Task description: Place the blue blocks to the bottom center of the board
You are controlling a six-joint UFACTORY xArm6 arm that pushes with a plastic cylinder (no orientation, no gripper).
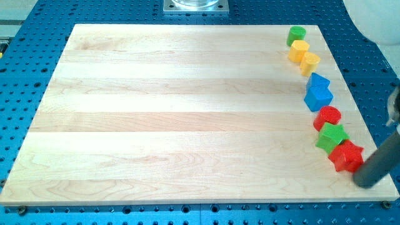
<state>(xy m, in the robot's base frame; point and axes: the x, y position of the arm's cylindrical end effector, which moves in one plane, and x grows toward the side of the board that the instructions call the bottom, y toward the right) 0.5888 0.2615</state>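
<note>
Pushing step: you are about to start on the blue blocks, which sit unmoved at the view's right edge, far from the bottom centre.
Bench (187,112): you have a wide wooden board, bare but for a column of blocks down its right side.
Rod: it enters from the view's lower right as a thick dark bar; my tip (364,182) rests just right of the red star block (346,156), at the bottom of the column and well below the blue ones.
Jaws: there are none on this rig, so nothing is clenched or released; only the bare rod pushes.
Blue pair: the upper blue block (317,81) and the lower blue block (319,96) touch each other, midway down the column.
Neighbours: a yellow block (309,63) and another yellow block (299,50) lie above, a green block (296,35) tops the column, and a red round block (327,116) and a green star block (332,136) lie just below the blue pair.
Approach: I judge you should bring my tip round to the blue pair's upper right, then push down and leftward.
Risk: the red round block sits close under the pair, so a steep downward push probably drags it along.
</note>
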